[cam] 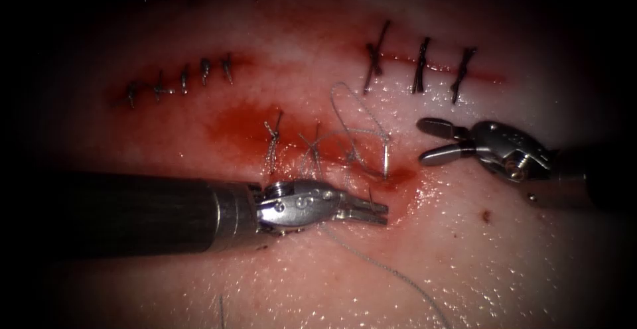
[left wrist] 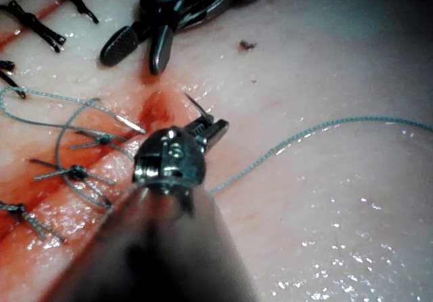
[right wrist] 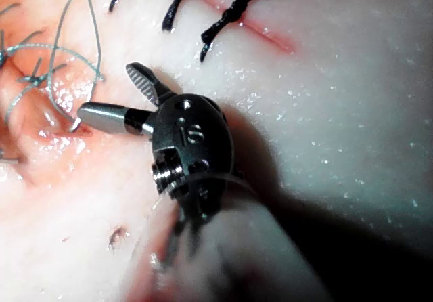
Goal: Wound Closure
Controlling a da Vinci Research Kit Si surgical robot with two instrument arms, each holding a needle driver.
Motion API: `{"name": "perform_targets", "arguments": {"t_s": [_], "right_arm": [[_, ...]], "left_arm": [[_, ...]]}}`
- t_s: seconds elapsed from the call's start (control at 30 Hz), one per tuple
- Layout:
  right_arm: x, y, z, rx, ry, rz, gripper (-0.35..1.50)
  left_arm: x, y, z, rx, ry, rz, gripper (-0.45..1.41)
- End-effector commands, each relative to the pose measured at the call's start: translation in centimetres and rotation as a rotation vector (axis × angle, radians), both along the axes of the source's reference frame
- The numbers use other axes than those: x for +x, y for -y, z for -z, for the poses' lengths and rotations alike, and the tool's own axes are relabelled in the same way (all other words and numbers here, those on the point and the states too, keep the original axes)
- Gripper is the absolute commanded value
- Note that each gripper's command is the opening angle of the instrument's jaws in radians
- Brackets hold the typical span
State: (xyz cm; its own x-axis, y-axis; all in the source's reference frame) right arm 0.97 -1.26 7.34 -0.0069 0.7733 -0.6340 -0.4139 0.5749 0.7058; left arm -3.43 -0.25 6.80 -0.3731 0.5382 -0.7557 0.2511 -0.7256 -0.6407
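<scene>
Left pincer point(cam: 373, 211) nearly closed, grip contents unclear; needle point(cam: 385, 158) standing in the cut point(cam: 398, 178); right pincer point(cam: 434, 141) spread, empty.

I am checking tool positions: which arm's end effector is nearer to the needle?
Left. The left end effector lies just below the needle, which stands in the tissue at the cut. The right end effector, open and empty, sits farther off to the needle's right.
</scene>
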Motion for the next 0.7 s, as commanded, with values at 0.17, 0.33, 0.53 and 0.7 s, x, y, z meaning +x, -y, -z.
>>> {"name": "perform_targets", "arguments": {"t_s": [0.17,0.33,0.53,0.7], "right_arm": [[0.06,0.1,-0.15,-0.057,-0.005,0.065,1.09],[0.11,0.14,-0.15,-0.066,-0.034,0.111,1.03],[0.17,0.19,-0.14,-0.071,-0.062,0.166,0.99],[0.21,0.22,0.03,-0.164,-0.053,0.223,1.06]], "left_arm": [[0.05,0.09,0.1,0.098,-0.018,-0.025,-0.45],[0.14,0.14,0.27,0.174,-0.007,-0.069,-0.45],[0.18,0.2,0.53,0.428,-0.034,-0.131,-0.45],[0.21,0.16,0.79,0.46,0.034,-0.102,-0.45]]}}
